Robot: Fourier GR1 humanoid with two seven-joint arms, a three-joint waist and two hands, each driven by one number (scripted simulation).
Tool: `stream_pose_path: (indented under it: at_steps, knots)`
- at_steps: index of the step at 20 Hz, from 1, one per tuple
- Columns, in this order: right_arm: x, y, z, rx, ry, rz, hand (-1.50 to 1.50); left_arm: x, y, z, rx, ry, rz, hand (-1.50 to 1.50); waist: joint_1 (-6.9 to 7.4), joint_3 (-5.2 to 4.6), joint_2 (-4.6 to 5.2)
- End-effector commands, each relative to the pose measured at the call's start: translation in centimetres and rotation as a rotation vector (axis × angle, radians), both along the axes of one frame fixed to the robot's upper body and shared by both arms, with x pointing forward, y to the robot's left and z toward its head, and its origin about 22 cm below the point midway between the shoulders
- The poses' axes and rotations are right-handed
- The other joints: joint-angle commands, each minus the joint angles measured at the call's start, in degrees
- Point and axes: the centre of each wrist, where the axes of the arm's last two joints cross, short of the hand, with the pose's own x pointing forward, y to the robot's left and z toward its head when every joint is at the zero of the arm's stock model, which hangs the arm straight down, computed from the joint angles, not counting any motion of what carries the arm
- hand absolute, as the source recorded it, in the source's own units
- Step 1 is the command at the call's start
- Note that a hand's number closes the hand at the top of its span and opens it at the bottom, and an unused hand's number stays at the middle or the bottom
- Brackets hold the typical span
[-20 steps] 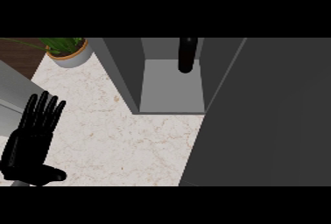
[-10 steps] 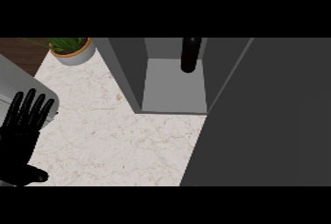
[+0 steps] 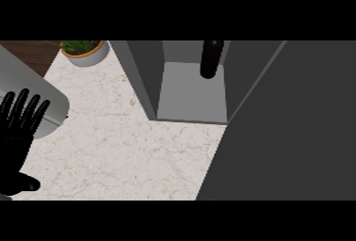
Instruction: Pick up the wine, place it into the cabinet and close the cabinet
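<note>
Left hand (image 3: 17, 136) rests at the view's left edge, fingers straight and pointing up; thumb out to the side.

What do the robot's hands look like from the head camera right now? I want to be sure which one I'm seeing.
Only the left hand shows, at the view's left edge: all black, with slim fingers and a rounded thumb. No markings or cables are visible. The right hand is out of view.

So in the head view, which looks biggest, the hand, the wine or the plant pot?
1. Left hand: biggest, though it is nearer the camera, which swells it.
2. Wine and plant pot: they look about alike, and both are cut off at the top, so no ranking.
</note>
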Motion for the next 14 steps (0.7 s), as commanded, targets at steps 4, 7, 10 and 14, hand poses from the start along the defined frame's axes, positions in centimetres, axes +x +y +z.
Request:
stream_pose_path:
  at_steps: [4,7,10,14]
  knots:
    - [1.5,7.3,1.7,0.105,0.068,0.178,1.5,0.2,1.6,0.6,0.013,0.011,-0.002,-1.5,0.31,0.01,-0.15]
    - [3.5,11.2,4.0,0.109,0.089,0.165,1.5,0.2,1.6,0.2,-0.003,0.012,0.02,-1.5,-0.65,0.12,-0.24]
    - [5.8,13.1,6.6,0.111,0.073,0.139,1.5,-0.4,2.6,-0.4,0.01,0.022,0.023,-1.5,-1.17,0.24,-0.21]
    - [8.0,16.6,8.0,0.128,0.079,0.091,1.5,-0.3,3.6,0.4,0.001,0.007,0.018,-1.5,-1.39,0.32,-0.27]
